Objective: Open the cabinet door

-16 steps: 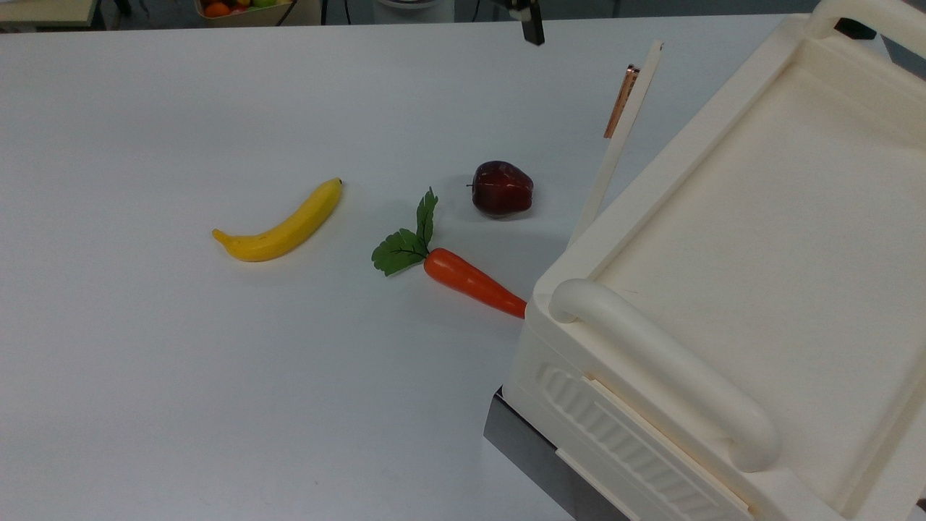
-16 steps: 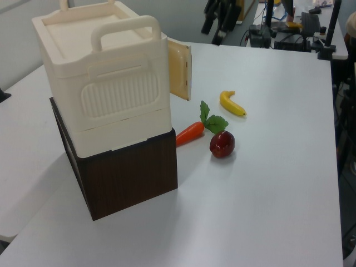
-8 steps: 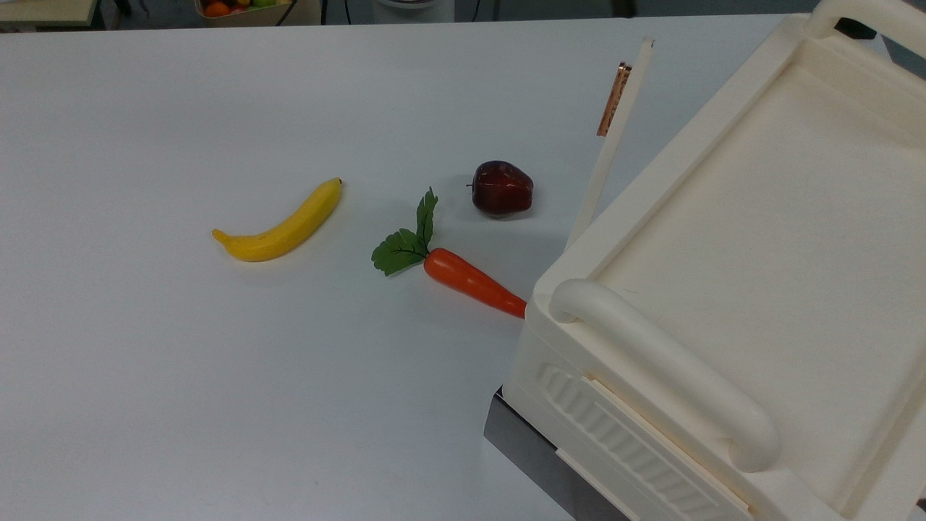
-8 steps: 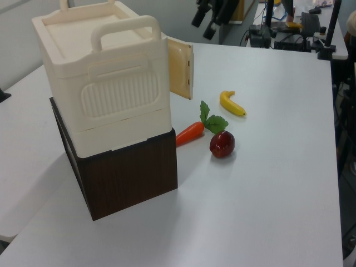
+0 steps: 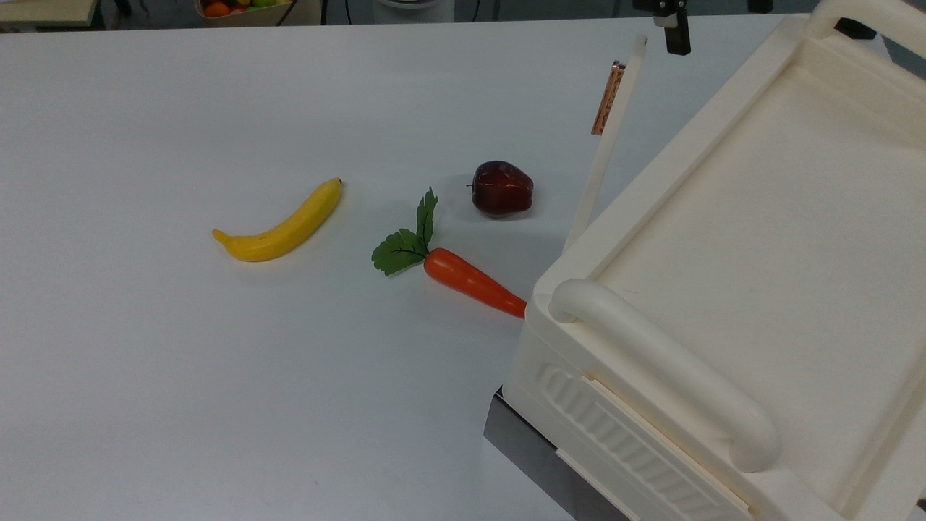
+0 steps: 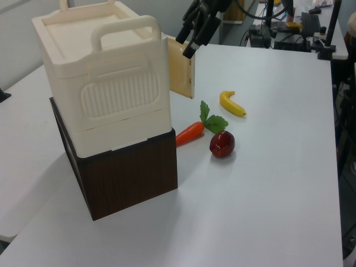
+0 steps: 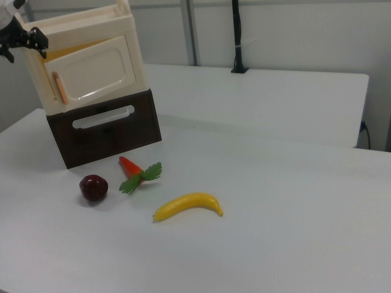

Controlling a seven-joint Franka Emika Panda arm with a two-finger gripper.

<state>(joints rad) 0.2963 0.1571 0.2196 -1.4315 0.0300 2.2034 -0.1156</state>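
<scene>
Standing ajar: unlabelled cabinet door (image 7: 91, 74)

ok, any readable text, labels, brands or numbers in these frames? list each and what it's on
None readable.
No print shows on the cabinet, the cabinet door or the dark base.
The banana, carrot and apple carry no stickers.
Gripper: no marking can be made out.

- The gripper (image 6: 190, 43) hangs from the arm, which reaches in from the left view's upper edge, its black fingers (image 6: 192, 50) pointing down and toward the left view's left.
- In the top view one dark fingertip (image 5: 677, 40) pokes down from the upper edge.
- In the right view the gripper (image 7: 24, 41) sits at the upper left corner.
</scene>
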